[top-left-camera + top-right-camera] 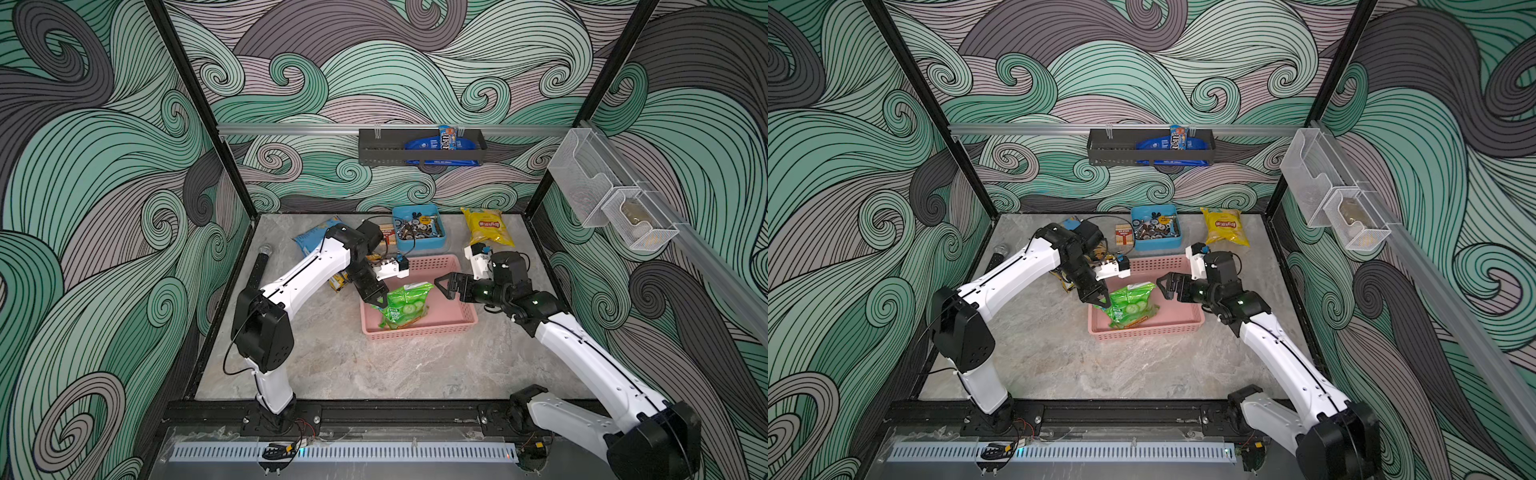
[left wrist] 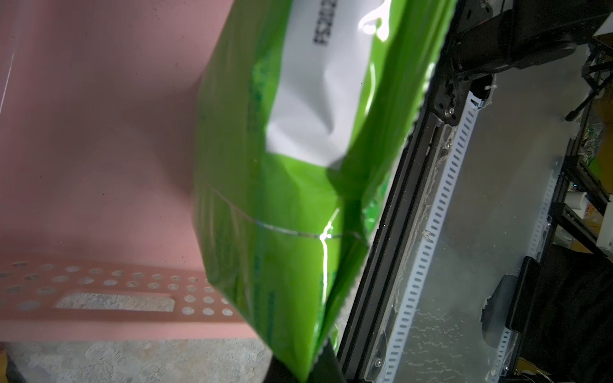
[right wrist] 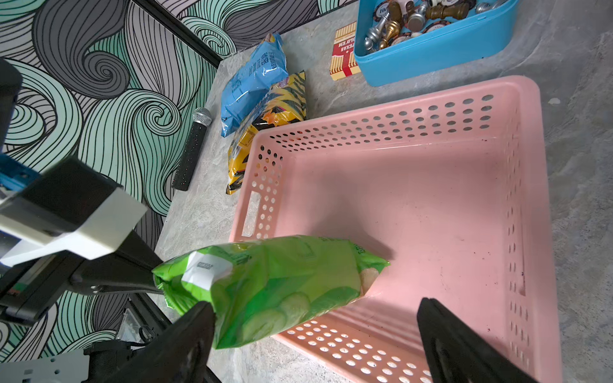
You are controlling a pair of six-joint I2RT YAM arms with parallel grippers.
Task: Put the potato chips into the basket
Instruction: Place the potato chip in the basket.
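Observation:
My left gripper [image 1: 380, 302] [image 2: 305, 374] is shut on the sealed edge of a green bag of potato chips [image 1: 405, 309] [image 3: 275, 288]. The bag hangs tilted over the near left part of the pink basket [image 1: 419, 332] [image 3: 431, 199], its lower end inside. My right gripper [image 1: 442, 286] [image 3: 315, 303] is open above the basket's right side, facing the bag, with nothing held. A yellow bag [image 1: 488, 226] lies at the back right. A light blue bag [image 3: 255, 79] and a black-and-yellow bag [image 3: 268, 122] lie left of the basket, partly hidden by my left arm in both top views.
A blue tray [image 1: 424, 245] of metal bits stands just behind the basket, with a red-and-cream box [image 3: 345, 53] beside it. A black microphone [image 1: 259, 266] lies along the table's left edge. A dark rack [image 1: 382, 151] hangs on the back wall, and clear bins [image 1: 602, 195] on the right wall.

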